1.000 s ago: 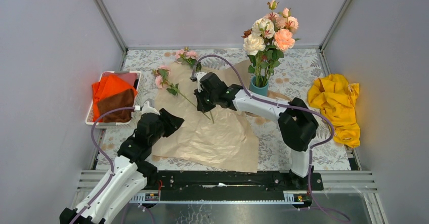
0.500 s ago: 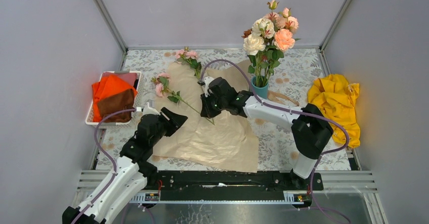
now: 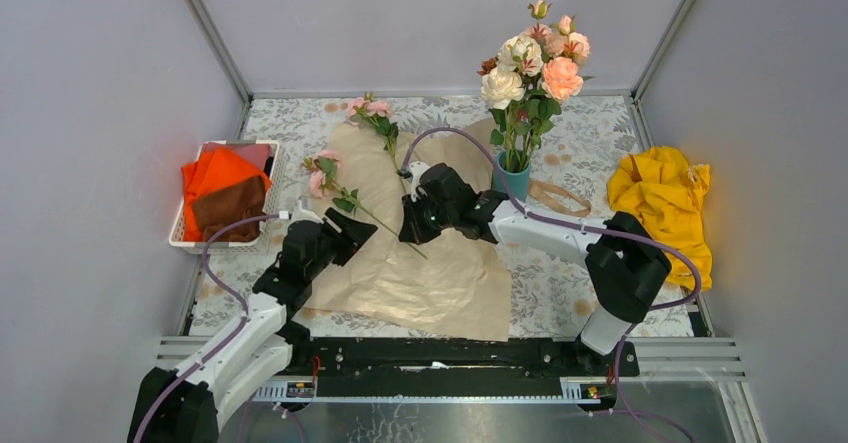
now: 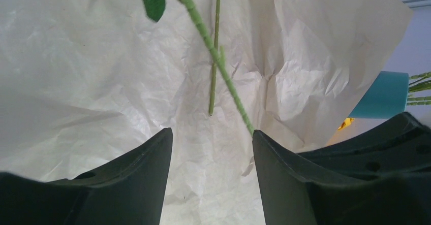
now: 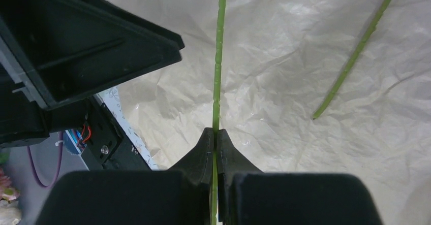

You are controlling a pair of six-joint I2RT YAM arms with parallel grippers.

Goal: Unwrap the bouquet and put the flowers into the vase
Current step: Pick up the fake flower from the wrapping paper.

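The peach-tan kraft paper [image 3: 420, 263] lies unfolded and flat on the table. The teal vase [image 3: 514, 176] stands upright behind it and holds several roses [image 3: 525, 63]. Two loose flowers remain on the paper: a pink rose [image 3: 322, 166] with a long stem and another rose [image 3: 372, 111] further back. My right gripper [image 3: 410, 225] is shut on the long green stem [image 5: 218, 57], which runs straight between its fingertips [image 5: 216, 133]. My left gripper [image 4: 212, 138] stands open just above the paper with nothing between its fingers, and that stem runs on past its right fingertip.
A white basket [image 3: 190, 235] with orange and brown cloths sits at the left edge. A yellow cloth [image 3: 665, 208] lies at the right. The tan ribbon [image 3: 555, 195] loops on the table beside the vase. Grey walls close in on three sides.
My right gripper has drawn the pinched stem rightward and nearer, sliding the pink rose over the paper. The left gripper has opened wider and shifted right toward the stem.
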